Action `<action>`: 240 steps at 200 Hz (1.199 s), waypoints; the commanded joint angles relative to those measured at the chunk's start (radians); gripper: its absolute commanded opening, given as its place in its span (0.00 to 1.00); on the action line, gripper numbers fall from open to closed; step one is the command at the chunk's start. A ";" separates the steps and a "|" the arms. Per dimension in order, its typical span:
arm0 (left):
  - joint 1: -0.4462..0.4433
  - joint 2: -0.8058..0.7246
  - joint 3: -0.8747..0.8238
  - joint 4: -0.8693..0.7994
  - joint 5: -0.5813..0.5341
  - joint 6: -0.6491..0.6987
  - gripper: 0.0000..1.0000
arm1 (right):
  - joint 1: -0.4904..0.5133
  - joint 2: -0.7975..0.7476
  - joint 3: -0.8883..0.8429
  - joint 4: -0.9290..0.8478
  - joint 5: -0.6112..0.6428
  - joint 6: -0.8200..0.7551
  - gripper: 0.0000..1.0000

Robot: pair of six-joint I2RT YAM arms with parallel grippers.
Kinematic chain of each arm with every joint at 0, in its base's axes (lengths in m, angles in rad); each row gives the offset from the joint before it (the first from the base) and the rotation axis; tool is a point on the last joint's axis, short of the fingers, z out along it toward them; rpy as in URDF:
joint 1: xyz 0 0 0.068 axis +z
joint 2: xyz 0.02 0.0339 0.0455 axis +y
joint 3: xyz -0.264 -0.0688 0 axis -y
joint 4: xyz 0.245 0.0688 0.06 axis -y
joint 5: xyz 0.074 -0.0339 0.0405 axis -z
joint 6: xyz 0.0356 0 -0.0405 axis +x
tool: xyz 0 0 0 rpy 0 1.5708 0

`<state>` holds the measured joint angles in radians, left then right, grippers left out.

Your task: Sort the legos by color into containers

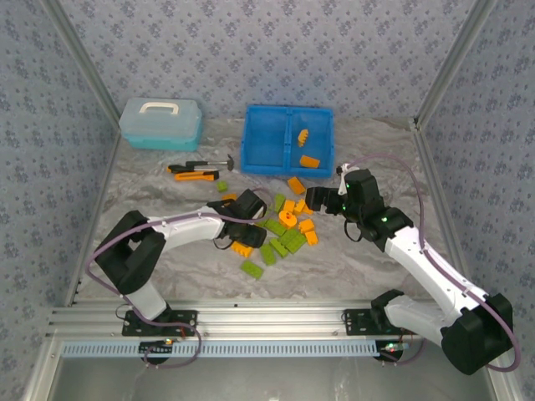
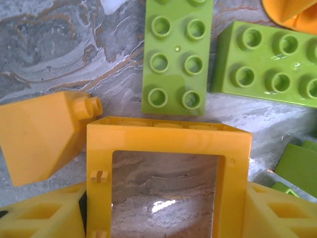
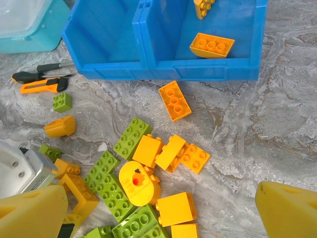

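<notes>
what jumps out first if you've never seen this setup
A jumble of lime green and orange legos sprawls across the middle of the marbled table. At the far side sits a bright blue bin, with two orange bricks in its right compartment. The left end effector straddles an open orange frame.

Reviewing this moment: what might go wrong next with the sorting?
1. The left pincer straddles the orange frame; the sloped orange brick right beside it may get dragged along.
2. The open right pincer hovers over the same pile, so the two might collide.
3. The blue bin's orange compartment is the right one, past the right arm.
</notes>
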<state>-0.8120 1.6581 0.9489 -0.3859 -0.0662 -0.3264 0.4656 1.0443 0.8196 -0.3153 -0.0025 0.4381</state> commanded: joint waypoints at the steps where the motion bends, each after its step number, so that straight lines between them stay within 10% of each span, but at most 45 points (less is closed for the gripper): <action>1: -0.004 -0.040 0.015 0.015 0.043 -0.004 0.63 | 0.001 -0.002 -0.005 -0.014 0.019 0.020 1.00; 83: -0.013 -0.141 0.316 0.058 0.005 0.043 0.62 | 0.001 -0.056 0.008 -0.029 0.108 0.095 1.00; 131: -0.012 0.154 0.646 0.239 -0.089 0.109 0.62 | -0.003 -0.113 0.007 -0.121 0.202 0.164 1.00; 240: 0.008 0.933 1.645 0.032 -0.313 0.234 0.68 | -0.004 -0.275 -0.037 -0.248 0.229 0.221 1.00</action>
<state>-0.8124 2.5095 2.4191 -0.2569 -0.3168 -0.1127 0.4644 0.8028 0.7856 -0.5011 0.1986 0.6399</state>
